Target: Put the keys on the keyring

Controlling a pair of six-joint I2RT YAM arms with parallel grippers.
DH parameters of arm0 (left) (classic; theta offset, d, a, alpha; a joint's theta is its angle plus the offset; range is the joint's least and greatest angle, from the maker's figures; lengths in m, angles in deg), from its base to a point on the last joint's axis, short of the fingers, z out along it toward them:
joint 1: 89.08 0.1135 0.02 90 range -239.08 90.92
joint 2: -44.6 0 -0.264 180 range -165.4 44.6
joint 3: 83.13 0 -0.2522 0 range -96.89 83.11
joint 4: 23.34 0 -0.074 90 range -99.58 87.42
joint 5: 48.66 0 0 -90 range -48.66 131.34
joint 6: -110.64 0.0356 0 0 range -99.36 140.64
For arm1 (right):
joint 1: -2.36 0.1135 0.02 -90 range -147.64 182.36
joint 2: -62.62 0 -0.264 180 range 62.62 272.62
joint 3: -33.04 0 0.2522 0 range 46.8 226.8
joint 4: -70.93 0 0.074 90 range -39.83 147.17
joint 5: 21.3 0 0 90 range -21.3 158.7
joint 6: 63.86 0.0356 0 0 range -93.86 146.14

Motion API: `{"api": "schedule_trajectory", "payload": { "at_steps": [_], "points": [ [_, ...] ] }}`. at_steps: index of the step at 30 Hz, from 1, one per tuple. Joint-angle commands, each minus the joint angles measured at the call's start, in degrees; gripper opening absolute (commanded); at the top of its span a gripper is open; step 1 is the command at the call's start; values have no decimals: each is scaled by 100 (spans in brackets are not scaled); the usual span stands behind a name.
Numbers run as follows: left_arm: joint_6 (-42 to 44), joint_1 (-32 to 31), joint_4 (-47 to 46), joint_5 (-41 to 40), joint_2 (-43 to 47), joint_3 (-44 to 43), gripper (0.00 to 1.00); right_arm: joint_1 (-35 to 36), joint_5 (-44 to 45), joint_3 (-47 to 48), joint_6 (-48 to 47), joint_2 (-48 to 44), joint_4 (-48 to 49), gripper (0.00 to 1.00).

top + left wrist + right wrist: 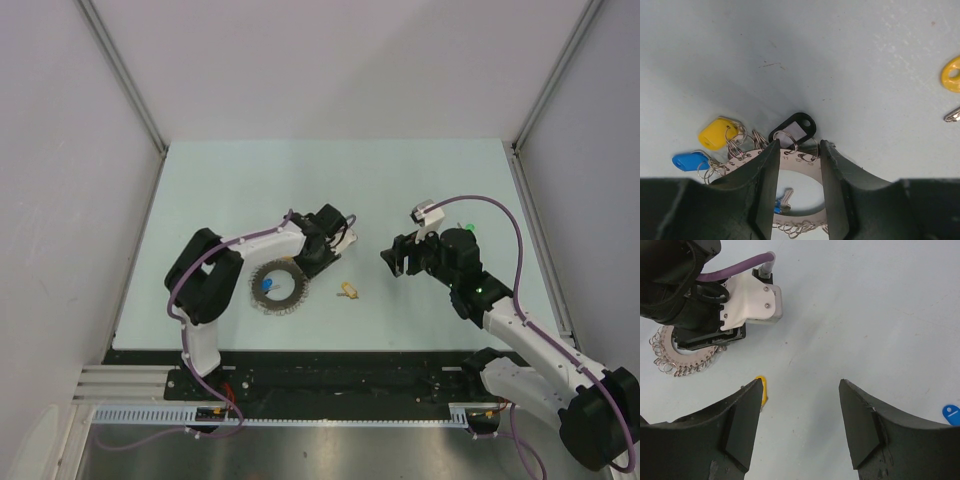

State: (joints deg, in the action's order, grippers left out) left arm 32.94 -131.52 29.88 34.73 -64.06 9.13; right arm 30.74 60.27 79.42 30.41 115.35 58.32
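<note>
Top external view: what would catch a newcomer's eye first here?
The big grey keyring lies left of centre, coloured keys hanging on it, the left gripper over its rim. A yellow key lies loose beside it, and the right gripper hovers open nearby.

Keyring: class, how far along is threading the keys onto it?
Done: a yellow key, blue key and black key appear hooked on the keyring. In hand: nothing; left tool open over it, right tool open. Left: a second yellow key lies loose.
</note>
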Motion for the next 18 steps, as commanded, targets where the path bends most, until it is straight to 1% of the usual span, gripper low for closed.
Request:
{"api": "schedule_trajectory", "payload": {
  "at_steps": [1, 4, 7, 9, 11, 15, 16, 18],
  "points": [
    [-183, -37, -228, -332, 284, 137, 41, 9, -36, -10, -76, 9, 210, 67],
    [-341, 51, -404, -437, 555, 208, 39, 1, -45, -10, -76, 1, 202, 68],
    [-561, 297, -510, -446, 758, 252, 37, 1, -54, -19, -76, 27, 219, 67],
    [-649, 402, -580, -359, 890, 322, 37, 1, -80, -10, -76, 36, 202, 67],
    [-693, 420, -694, -236, 1153, 427, 40, 1, -89, -10, -76, 18, 202, 67],
    [-579, 429, -694, 467, 1532, 621, 44, 10, -142, -10, -84, 9, 219, 67],
    [-518, 438, -651, 764, 1567, 708, 45, 10, -168, -19, -85, 9, 219, 67],
    [-193, 482, -467, 1038, 1629, 779, 45, 1, -203, -10, -85, 9, 211, 67]
  ]
}}
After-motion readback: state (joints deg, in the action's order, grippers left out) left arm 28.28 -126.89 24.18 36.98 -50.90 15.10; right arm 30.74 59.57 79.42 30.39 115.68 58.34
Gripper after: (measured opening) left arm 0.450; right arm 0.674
